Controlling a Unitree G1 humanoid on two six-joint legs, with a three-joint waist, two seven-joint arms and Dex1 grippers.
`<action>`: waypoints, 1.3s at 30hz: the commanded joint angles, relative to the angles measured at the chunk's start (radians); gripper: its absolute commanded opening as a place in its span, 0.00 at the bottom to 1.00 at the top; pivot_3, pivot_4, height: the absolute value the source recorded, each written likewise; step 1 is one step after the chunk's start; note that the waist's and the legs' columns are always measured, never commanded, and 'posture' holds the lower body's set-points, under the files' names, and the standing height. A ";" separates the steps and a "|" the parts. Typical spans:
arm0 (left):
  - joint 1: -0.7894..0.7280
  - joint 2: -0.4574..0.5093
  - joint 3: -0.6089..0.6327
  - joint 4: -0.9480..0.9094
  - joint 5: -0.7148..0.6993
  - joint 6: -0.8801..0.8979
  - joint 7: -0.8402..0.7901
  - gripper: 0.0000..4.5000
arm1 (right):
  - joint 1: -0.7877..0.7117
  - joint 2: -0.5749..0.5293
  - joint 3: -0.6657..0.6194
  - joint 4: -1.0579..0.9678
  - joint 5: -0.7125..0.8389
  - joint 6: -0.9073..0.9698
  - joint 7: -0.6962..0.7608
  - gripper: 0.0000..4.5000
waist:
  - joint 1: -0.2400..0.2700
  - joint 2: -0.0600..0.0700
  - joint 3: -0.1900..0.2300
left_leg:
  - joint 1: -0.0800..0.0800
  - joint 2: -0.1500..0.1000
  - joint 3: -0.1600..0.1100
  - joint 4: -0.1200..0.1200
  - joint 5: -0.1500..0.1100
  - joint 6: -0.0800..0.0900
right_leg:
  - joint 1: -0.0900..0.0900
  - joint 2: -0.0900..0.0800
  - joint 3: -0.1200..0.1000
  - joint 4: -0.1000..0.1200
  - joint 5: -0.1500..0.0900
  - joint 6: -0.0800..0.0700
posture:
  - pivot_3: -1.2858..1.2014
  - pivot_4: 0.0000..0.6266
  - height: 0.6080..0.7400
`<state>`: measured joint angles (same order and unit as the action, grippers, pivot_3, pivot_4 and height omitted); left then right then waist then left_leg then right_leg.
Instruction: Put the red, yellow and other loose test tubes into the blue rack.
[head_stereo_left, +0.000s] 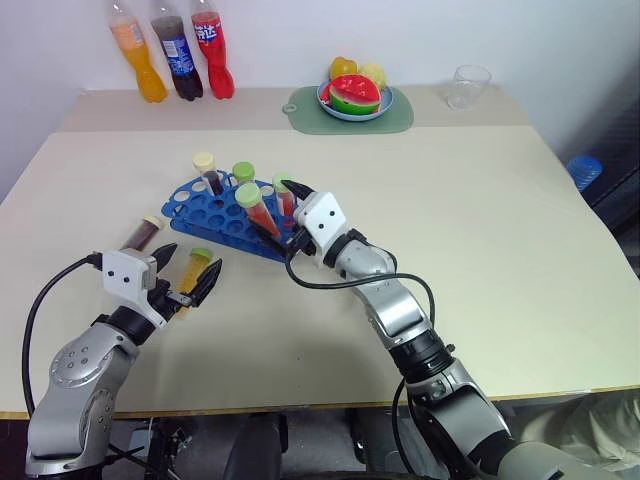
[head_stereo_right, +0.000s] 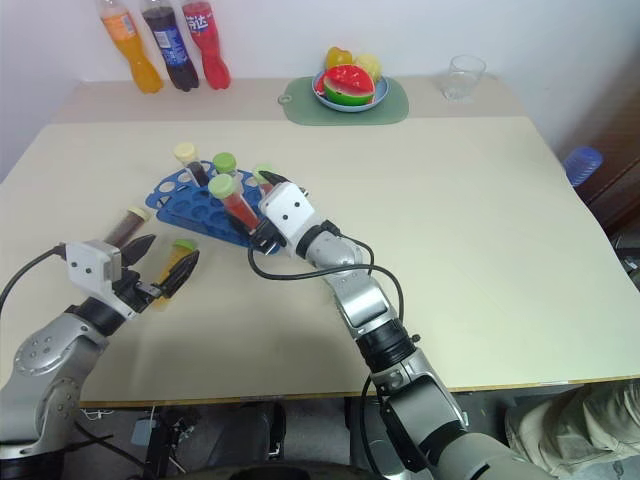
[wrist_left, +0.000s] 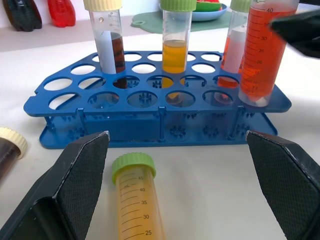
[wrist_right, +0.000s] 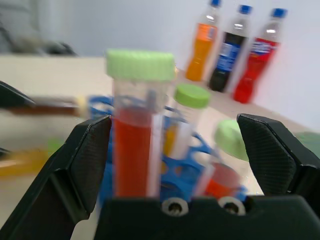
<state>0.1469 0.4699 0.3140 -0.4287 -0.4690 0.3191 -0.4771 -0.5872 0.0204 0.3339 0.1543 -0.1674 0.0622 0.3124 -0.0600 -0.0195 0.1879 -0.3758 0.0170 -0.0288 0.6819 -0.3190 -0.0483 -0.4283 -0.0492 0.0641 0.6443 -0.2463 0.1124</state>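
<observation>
Our right gripper (head_stereo_left: 281, 212) stands spread wide around a red tube (head_stereo_left: 258, 209) tilted in the blue rack (head_stereo_left: 215, 214). Our left gripper (head_stereo_left: 188, 270) gapes over a yellow tube (head_stereo_left: 192, 273) lying on the table (head_stereo_left: 480, 240); a maroon tube (head_stereo_left: 142, 234) lies beside it.

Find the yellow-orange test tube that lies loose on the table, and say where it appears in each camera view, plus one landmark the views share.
Left eye view: yellow-orange test tube lower left, between the left gripper's open fingers.
Right eye view: same tube left of centre, near the blue rack.
Left wrist view: bottom centre, cap toward the rack.
Right wrist view: a yellow blur at far left, likely it.
Shared landmark: the blue rack.
</observation>
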 joint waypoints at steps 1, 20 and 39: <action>0.008 -0.003 0.012 -0.040 -0.004 -0.018 0.001 1.00 | -0.026 0.019 0.006 -0.038 -0.029 0.012 -0.035 0.98 | 0.000 0.000 0.000 | 0.000 0.000 0.000 0.000 0.000 0.000 | 0.000 0.000 0.000 0.000 0.000 0.000 | 0.52 0.24 0.95; -0.111 0.121 0.049 -0.112 -0.015 0.294 0.129 1.00 | 0.026 -0.113 -0.095 -0.239 0.136 -0.068 0.130 0.98 | 0.000 -0.001 0.000 | 0.000 0.000 -0.001 0.000 0.000 0.000 | 0.000 0.000 0.000 0.000 0.000 0.000 | 0.52 0.24 0.95; -0.754 0.365 -0.260 0.196 -0.344 1.295 0.464 1.00 | 0.100 -0.532 -0.141 -0.503 0.467 0.224 0.613 0.98 | -0.002 -0.002 0.003 | 0.001 0.000 -0.003 -0.002 0.000 0.000 | 0.000 0.001 0.001 0.001 -0.002 0.000 | 0.52 0.24 0.95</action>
<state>-0.5848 0.8480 0.0525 -0.2549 -0.7966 1.6063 -0.0535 -0.4935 -0.5126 0.1886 -0.3054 0.2985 0.2977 0.9288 -0.0620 -0.0211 0.1909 -0.3749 0.0168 -0.0323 0.6803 -0.3192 -0.0478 -0.4282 -0.0484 0.0651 0.6451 -0.2486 0.1126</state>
